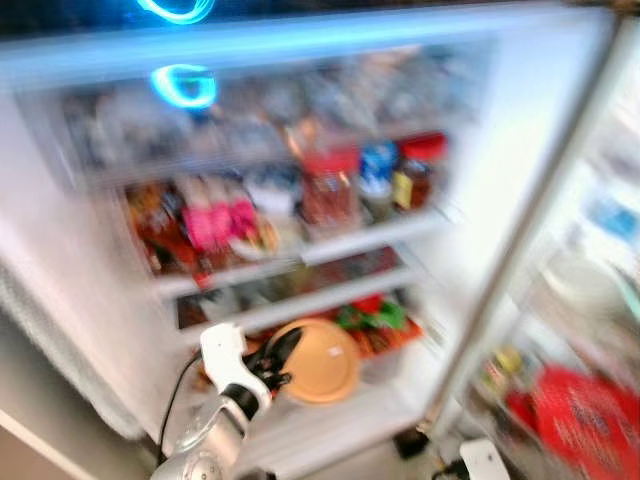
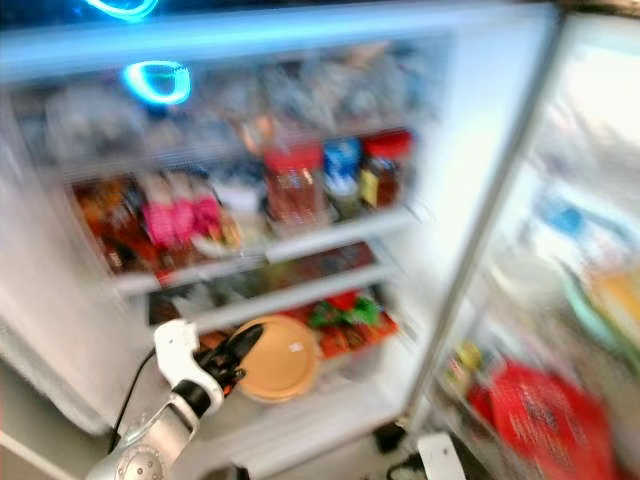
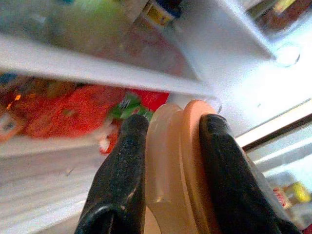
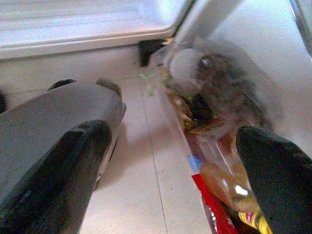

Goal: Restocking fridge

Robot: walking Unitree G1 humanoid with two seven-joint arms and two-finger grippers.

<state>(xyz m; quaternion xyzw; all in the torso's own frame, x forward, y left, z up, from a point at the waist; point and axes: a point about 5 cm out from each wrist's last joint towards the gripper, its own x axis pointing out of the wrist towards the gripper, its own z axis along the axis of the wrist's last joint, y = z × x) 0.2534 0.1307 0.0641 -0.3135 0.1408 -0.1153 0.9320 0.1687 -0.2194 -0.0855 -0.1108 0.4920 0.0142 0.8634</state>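
Fridge (image 1: 520,120) interior, white and lit, door swung open at 3 o'clock; head views blurred, so labels unreadable. Shelves crowded: red-lidded jar (image 1: 330,185) near centre of middle shelf, pink packs (image 1: 215,225) at its 9 o'clock, more jars at its 3 o'clock. Lower down, red and green produce (image 1: 375,318) sits behind a front lip. Left gripper (image 1: 272,362) raised at 7 o'clock of the scene, reaching toward the low shelf, gripping a shallow tan-lidded container across its thickness. Left wrist view: one black finger (image 3: 122,175) on the container's lid, the other on its underside, whole thickness held between, fingers well apart. Container carried on edge, face turned outward; judgement: held that way so it can slip under the shelf above and into the free space in front of the produce. Container is in the air at the fridge mouth, not yet resting on anything. Right gripper (image 4: 165,161) hangs low near the floor by the door's foot, fingers spread wide and holding nothing; between them, pale tile and a clear bag (image 4: 219,112) of dark items on the door's low rack. Door rack also holds a red pack (image 1: 585,415) at 4 o'clock. Next call: ease container in level, watch the shelf lip
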